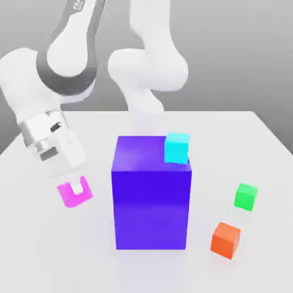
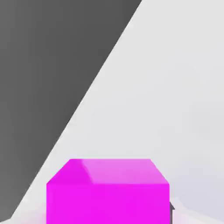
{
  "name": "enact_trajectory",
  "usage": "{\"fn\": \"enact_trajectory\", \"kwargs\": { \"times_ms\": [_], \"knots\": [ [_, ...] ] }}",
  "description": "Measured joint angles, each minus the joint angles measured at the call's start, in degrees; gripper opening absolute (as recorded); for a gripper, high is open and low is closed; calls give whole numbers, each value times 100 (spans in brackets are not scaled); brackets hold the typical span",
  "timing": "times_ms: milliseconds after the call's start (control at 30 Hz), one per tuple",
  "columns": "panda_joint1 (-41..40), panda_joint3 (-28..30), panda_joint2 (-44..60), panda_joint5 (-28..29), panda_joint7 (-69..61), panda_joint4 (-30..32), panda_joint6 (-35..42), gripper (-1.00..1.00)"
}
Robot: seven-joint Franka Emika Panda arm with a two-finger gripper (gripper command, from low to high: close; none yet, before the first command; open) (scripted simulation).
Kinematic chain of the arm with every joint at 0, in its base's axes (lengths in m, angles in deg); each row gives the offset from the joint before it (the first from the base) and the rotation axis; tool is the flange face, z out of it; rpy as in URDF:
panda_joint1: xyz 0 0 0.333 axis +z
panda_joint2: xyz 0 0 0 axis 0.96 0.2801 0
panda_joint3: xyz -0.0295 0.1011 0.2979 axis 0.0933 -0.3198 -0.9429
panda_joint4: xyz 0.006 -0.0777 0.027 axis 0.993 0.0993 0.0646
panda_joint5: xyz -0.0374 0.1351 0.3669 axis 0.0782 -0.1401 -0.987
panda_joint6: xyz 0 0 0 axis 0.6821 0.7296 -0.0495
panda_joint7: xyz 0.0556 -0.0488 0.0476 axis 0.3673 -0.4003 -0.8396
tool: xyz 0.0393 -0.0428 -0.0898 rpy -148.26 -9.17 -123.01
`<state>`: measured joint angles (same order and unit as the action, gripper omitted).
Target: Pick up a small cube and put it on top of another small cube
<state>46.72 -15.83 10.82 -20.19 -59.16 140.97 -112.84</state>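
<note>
My pincer (image 1: 76, 184) was clamped on the magenta cube (image 1: 75, 193), held near the table's (image 1: 40, 252) edge on the exterior view's left. The green cube (image 1: 246, 196) sat well apart, beyond the big purple block (image 1: 151, 197) carrying a cyan cube (image 1: 177, 148). I judged a low carry might strike that block. Lettering on the arm was cut off, unreadable.

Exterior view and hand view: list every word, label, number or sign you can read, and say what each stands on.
Dark lettering on the robot arm's upper link: cut off by the picture's edge, too partial to read.
The cubes, the big block and the table carry no text.
</note>
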Motion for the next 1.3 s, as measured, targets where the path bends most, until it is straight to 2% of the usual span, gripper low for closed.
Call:
{"fn": "enact_trajectory", "kwargs": {
  "times_ms": [133, 333, 933, 1200, 1300],
  "knots": [
    [501, -281, -283, -939, -439, -180, 556, -100],
    [1108, -848, -808, -1131, -532, -118, 746, -100],
    [2709, -2906, -1978, -682, -331, 281, 434, -100],
    [3179, -4065, -2050, -224, -82, 494, 29, -100],
    [3121, -4563, -1972, 150, 142, 613, -188, -100]
  ]
}}
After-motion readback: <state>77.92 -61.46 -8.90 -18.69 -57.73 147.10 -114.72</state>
